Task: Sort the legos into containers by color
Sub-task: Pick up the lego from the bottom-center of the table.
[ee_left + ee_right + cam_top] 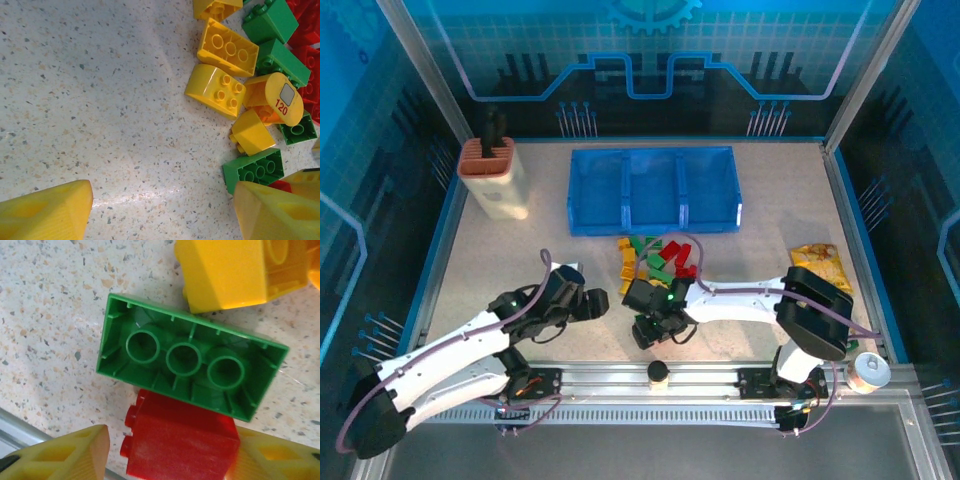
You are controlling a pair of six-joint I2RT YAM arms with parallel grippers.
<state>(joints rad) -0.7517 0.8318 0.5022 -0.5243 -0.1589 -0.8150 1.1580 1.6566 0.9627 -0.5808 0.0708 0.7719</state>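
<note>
The legos (660, 258) lie in a loose pile of yellow, green and red bricks just in front of the blue three-compartment tray, the containers (650, 188), whose compartments look bare. My left gripper (162, 200) is open over bare table at the pile's left edge, with an upside-down green brick (252, 170) beside its right finger. My right gripper (172, 450) straddles a red brick (180, 440). Its right finger touches the brick; a small gap shows at the left finger (85, 455). The same green brick (190, 360) lies just beyond, touching the red one. Both grippers (603, 300) (635, 297) sit close together.
A beige holder with an orange ribbed top (492, 178) stands at the back left. A yellow snack bag (818, 262) lies at the right. A small round knob (659, 374) sits on the front rail, a tape roll (870, 372) at the front right corner.
</note>
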